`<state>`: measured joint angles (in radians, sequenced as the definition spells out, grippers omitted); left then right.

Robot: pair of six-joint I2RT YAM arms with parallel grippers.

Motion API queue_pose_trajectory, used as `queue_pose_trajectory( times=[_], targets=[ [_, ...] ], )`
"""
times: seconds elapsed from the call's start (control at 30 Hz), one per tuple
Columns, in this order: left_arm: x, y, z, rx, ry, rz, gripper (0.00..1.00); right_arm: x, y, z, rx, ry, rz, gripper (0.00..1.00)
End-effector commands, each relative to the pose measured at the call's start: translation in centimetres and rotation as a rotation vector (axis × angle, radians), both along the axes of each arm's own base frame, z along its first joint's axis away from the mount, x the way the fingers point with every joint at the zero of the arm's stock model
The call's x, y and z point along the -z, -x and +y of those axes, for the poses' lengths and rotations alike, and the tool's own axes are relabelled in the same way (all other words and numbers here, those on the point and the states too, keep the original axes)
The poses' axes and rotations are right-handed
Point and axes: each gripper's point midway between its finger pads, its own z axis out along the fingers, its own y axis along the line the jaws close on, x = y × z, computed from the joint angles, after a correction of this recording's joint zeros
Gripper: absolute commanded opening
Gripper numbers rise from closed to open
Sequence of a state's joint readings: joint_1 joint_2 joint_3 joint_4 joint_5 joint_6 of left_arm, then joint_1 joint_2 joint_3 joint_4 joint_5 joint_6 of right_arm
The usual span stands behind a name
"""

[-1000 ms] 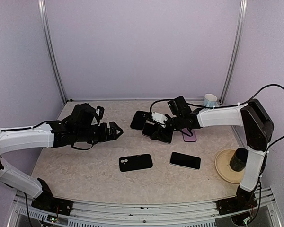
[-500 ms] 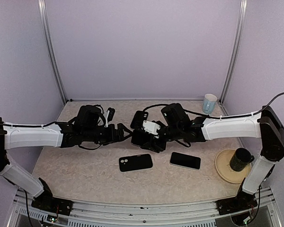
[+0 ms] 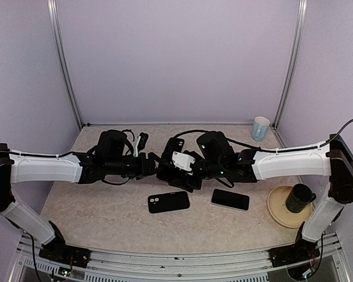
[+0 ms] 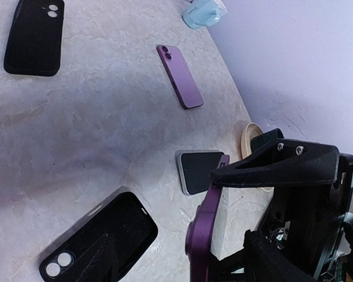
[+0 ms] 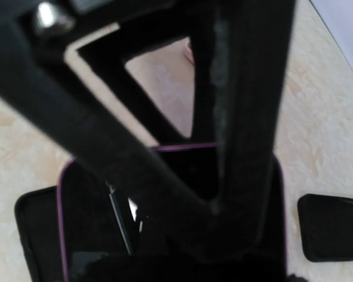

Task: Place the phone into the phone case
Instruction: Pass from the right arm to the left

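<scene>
i take the front black phone case point(image 3: 168, 201) as my landmark; it lies flat on the surface point(image 3: 106, 211), open side up, camera cutout toward the left arm.

just behind it and above the surface, both arms meet tip to tip. the right end effector point(image 3: 172, 171) is clamped on a purple-rimmed slab point(image 4: 199, 247), held up on edge in the air. its face looks dark in the right wrist view, and i cannot tell whether it is a phone or a case. the left end effector point(image 3: 155, 166) has a finger on either side of that slab. from the left wrist view i cannot tell whether it grips it or only brackets it.

to the right of the landmark case, a little apart, a phone point(image 3: 230, 200) lies screen up with a pale edge. behind the landmark, past the arms, a second black case point(image 3: 175, 145) lies flat. further back and right of the landmark, a purple phone-shaped piece point(image 4: 179, 76) lies with its lenses up.

far to the right of the landmark, a dark cup point(image 3: 296, 198) stands on a tan plate point(image 3: 279, 212). a pale blue mug point(image 3: 260, 127) stands at the back right corner.
</scene>
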<state>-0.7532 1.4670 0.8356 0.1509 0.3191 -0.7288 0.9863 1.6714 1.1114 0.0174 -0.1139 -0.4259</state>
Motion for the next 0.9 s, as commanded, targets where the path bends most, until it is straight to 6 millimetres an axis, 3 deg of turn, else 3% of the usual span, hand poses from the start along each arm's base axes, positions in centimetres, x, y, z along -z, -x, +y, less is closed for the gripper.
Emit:
queue_pose_trajectory(
  times=[0.0, 0.5, 0.73, 0.87],
  targets=[
    [-0.1, 0.6, -1.1, 0.052, 0.040, -0.001, 0.68, -3.5, 0.1, 0.4, 0.013, -0.083, -0.076, 0.41],
    [-0.1, 0.9, -2.1, 0.085, 0.064, 0.015, 0.22, -3.2, 0.1, 0.7, 0.020, -0.060, -0.116, 0.41],
    [0.0, 1.1, -2.3, 0.096, 0.068, 0.020, 0.06, -3.1, 0.0, 0.6, 0.029, -0.055, -0.123, 0.42],
    [0.0, 1.2, -2.3, 0.096, 0.068, 0.019, 0.00, -3.2, -0.1, 0.4, 0.040, -0.058, -0.124, 0.49]
  ],
)
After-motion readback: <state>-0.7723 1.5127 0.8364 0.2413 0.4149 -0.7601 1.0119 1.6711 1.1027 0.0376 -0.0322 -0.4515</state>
